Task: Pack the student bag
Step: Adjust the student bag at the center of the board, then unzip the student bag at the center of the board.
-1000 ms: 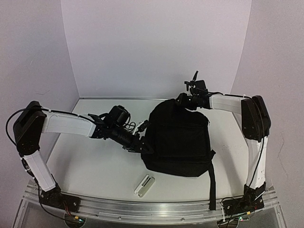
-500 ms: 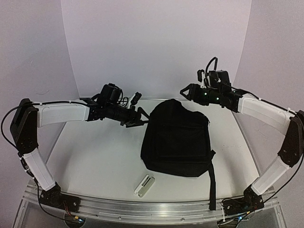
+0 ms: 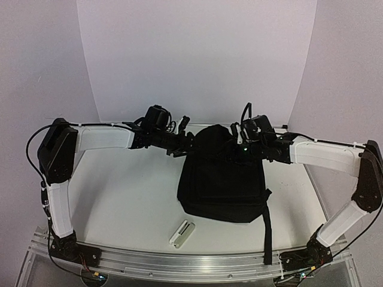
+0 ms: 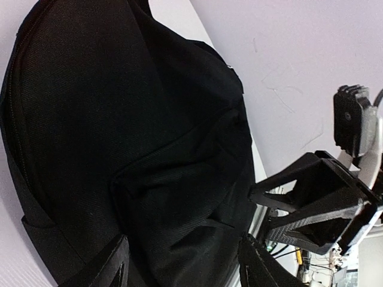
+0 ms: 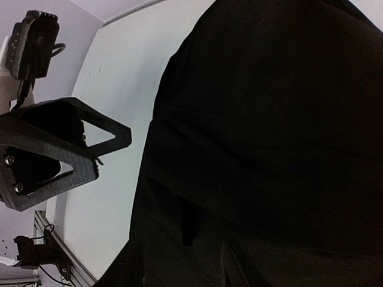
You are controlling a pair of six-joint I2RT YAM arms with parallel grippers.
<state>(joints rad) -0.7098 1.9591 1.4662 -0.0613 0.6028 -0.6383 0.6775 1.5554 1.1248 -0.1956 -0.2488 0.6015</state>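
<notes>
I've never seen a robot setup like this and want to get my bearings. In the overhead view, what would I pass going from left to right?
left arm's elbow → left gripper → student bag → right arm's elbow

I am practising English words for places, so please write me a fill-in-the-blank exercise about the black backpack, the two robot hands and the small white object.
1. The large black fabric backpack lies on a ____ table.
2. Its far end sits ____ the left hand and the right hand.
3. The small white oblong object does ____ touch the backpack.
Missing words: white; between; not.
</notes>
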